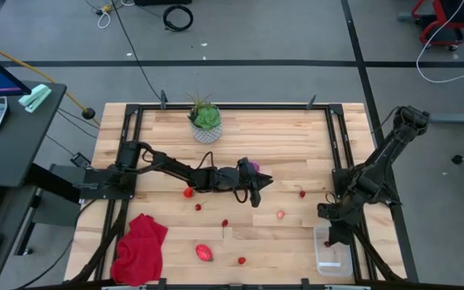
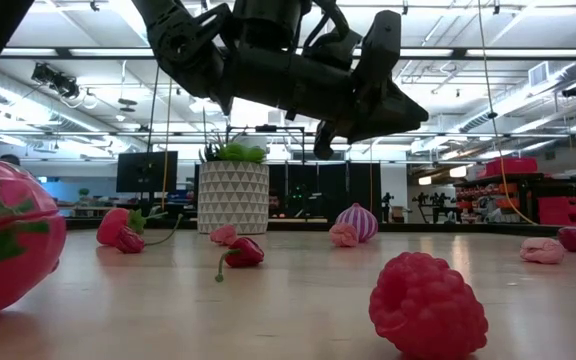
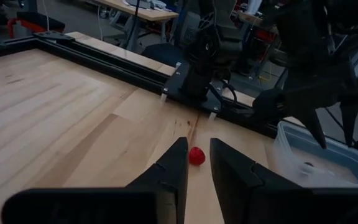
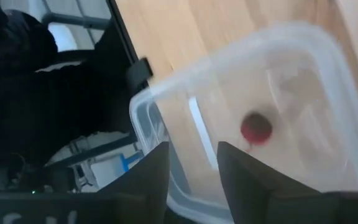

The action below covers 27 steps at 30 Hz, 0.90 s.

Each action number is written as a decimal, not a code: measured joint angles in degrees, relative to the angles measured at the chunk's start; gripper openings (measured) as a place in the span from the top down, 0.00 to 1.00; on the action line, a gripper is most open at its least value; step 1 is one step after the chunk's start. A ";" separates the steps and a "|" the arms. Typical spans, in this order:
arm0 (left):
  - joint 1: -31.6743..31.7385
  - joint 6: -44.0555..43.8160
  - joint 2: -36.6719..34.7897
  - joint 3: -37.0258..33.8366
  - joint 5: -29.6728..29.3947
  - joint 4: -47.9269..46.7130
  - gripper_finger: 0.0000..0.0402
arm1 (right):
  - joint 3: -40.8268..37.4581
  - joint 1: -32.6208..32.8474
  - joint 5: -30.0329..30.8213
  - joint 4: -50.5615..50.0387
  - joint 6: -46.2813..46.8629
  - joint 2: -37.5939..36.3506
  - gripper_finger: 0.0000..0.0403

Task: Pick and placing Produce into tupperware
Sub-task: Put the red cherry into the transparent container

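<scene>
Below R gripper (image 4: 188, 163): berry (image 4: 256, 127) in tub (image 4: 303, 74).

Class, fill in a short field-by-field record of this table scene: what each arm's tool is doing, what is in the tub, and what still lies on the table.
Left tool: mid-table, fingers apart, empty, a small red berry ahead of it
Right tool: over the clear tub, fingers apart, empty
Tub contents: one red berry
Still on table: scattered red berries, larger red-pink oval piece, purple ribbed ball
Other items: red cloth, potted plant
</scene>
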 joint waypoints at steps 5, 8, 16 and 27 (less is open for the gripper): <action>0.54 -0.06 0.00 0.00 -0.03 1.61 0.83 | 0.00 -6.11 1.15 -0.02 -9.78 -0.88 0.67; 0.84 -0.20 0.00 -0.01 -0.03 2.37 0.83 | 0.00 -10.92 4.61 0.00 -19.54 -1.06 0.68; 1.09 -0.01 0.00 -0.02 -0.01 2.15 0.82 | 0.00 -22.49 12.26 -3.01 -43.66 0.20 0.67; 1.44 1.29 0.00 -0.02 -0.03 2.11 0.83 | 0.00 -31.18 21.63 -8.65 -55.00 2.02 0.53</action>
